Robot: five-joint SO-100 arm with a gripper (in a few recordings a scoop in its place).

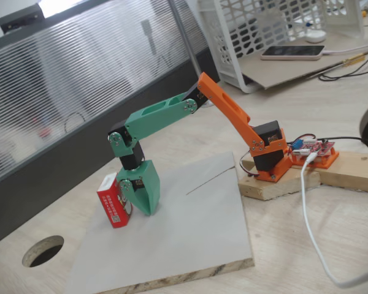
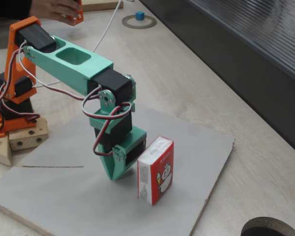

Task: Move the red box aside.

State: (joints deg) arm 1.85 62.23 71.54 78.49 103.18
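Note:
The red box (image 1: pixel 114 202) (image 2: pixel 156 170) stands upright on the grey board (image 1: pixel 196 233) (image 2: pixel 64 196), a white cartoon figure on one face and a white label on its side. My green gripper (image 1: pixel 142 209) (image 2: pixel 119 175) points straight down at the board, right beside the box. The box sits outside the fingers, against the gripper's side, left of it in one fixed view and right of it in the other. The fingers look shut, with nothing between them.
A round hole (image 1: pixel 43 250) (image 2: pixel 271 229) is cut in the table past the board's corner. The arm's orange base sits on wooden blocks (image 1: pixel 276 184) with a red circuit board (image 1: pixel 316 150) and a white cable (image 1: pixel 310 226). A person's hand (image 2: pixel 54 9) shows at the far edge.

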